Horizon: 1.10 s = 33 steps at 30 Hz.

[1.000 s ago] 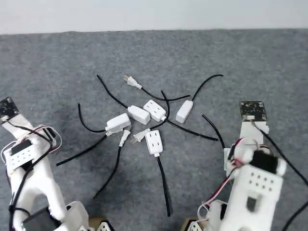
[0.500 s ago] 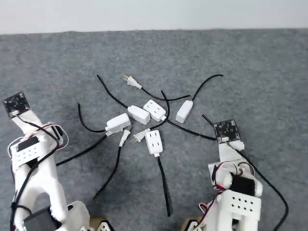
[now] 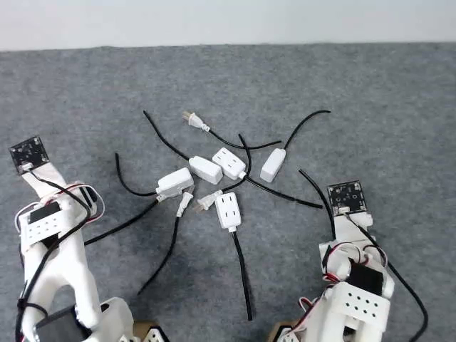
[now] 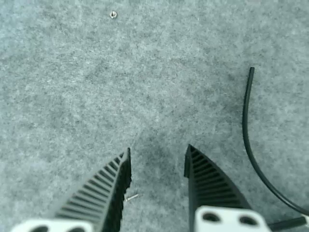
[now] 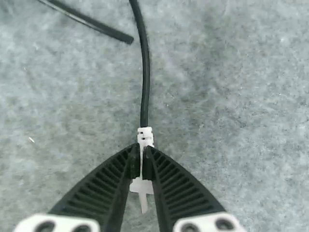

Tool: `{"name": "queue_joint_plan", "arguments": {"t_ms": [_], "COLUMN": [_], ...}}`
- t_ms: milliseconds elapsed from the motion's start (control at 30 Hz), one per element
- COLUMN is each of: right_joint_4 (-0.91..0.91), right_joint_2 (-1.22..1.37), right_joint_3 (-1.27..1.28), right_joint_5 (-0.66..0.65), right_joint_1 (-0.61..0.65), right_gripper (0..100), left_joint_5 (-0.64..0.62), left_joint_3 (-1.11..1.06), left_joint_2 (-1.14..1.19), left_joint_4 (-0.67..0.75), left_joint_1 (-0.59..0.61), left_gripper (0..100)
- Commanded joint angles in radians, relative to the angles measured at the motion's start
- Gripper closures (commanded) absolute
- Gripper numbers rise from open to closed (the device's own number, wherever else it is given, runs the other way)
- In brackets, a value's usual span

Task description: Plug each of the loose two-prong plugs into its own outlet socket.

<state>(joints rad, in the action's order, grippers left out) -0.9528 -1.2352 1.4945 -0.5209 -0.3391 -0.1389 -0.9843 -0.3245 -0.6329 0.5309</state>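
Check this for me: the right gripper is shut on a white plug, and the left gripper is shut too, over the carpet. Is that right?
Not quite. The left gripper is open, its jaws standing apart over the carpet with nothing between them, as the left wrist view shows. The rest holds: the right gripper is shut on the white plug.

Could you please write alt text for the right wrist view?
The right gripper is shut on a small white plug, whose black cord runs away across the grey carpet. The end of a second black cord lies farther off.
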Motion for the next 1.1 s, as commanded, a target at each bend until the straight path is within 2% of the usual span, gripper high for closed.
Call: {"name": "queue_joint_plan", "arguments": {"t_ms": [0, 133, 367, 733, 933, 1067], "right_joint_4": [0.021, 0.022, 0.07, 0.065, 0.062, 0.067], "right_joint_2": [-0.01, -0.01, -0.01, -0.018, -0.012, -0.012], "right_joint_3": [0.002, 0.006, 0.026, 0.011, 0.005, 0.005], "right_joint_5": [-0.029, -0.032, -0.032, -0.025, 0.014, 0.015], "right_joint_1": [-0.015, -0.018, -0.117, -0.088, -0.027, -0.027], "right_gripper": [99.0, 99.0, 99.1, 98.5, 90.4, 90.2], "left_joint_5": [0.006, 0.006, 0.006, 0.006, 0.006, 0.006], "left_joint_3": [0.01, 0.01, 0.001, 0.001, 0.001, 0.001], "left_joint_2": [-0.005, -0.005, -0.009, -0.009, -0.009, -0.009], "left_joint_4": [-0.011, -0.012, -0.011, -0.011, -0.011, -0.011], "left_joint_1": [-0.006, -0.006, -0.006, -0.006, -0.006, -0.006], "left_gripper": [83, 83, 83, 83, 83, 83]}}
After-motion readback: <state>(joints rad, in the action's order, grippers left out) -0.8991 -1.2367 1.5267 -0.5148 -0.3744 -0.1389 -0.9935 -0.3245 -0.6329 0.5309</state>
